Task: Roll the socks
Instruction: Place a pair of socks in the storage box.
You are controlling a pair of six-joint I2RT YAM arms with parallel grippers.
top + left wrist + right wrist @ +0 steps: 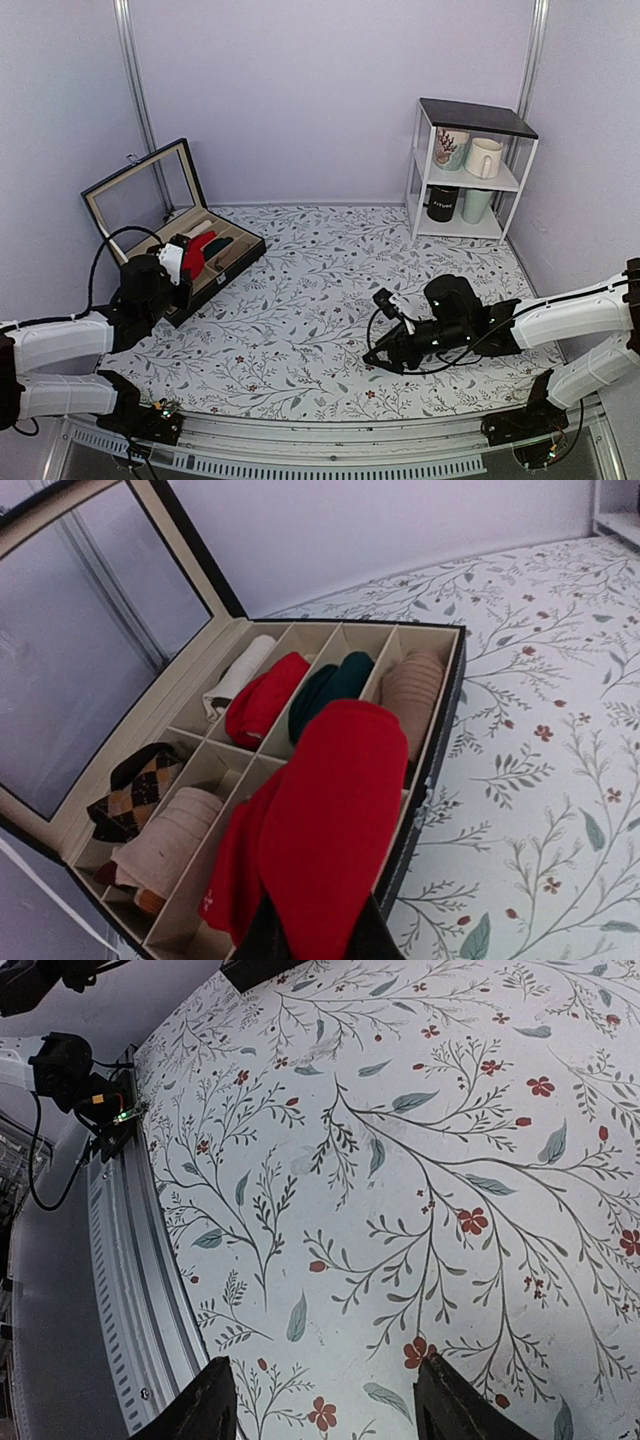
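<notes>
Left wrist: socks (pixel 335 820) apparently gripped.

And there are the socks (pixel 335 820), bright red and soft, bunched into one thick round-topped roll, tilted up over the near right compartments of the box (pixel 447 710), with a small white mark on the lower left end.

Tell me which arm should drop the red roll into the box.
Left. The left claw grips the bright red fabric sock roll above the black compartmented box; the right claw hangs open, empty, over the floral tablecloth.
</notes>
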